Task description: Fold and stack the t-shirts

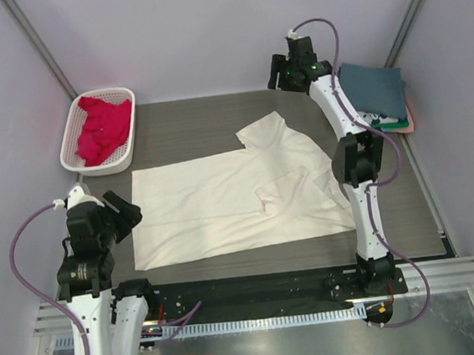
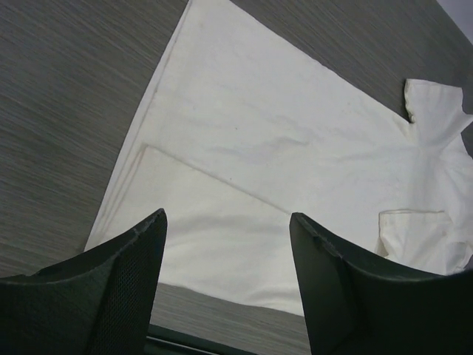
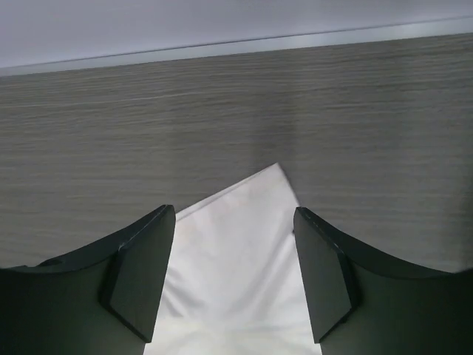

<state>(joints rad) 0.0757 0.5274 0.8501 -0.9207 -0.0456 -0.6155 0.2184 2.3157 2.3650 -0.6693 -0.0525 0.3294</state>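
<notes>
Left hand [image 2: 225, 222] hangs wide open and empty, cream t-shirt [image 1: 223, 204] flat on the worktop [image 1: 190, 127] just ahead and below it; right hand [image 3: 233, 214], equally open, frames a sleeve tip [image 3: 251, 222], probably so both can pinch opposite ends for folding.

Between the fingers of the right pincer [image 3: 233, 214] only one corner of the cream t-shirt [image 3: 244, 251] shows; the rest runs off the bottom edge. Beside that pincer the folded t-shirts [image 1: 375, 89] sit partly behind the right arm [image 1: 355, 162], the lower ones mere slivers. Beyond the left pincer [image 2: 228, 218], the cream t-shirt's far end is cut off.
</notes>
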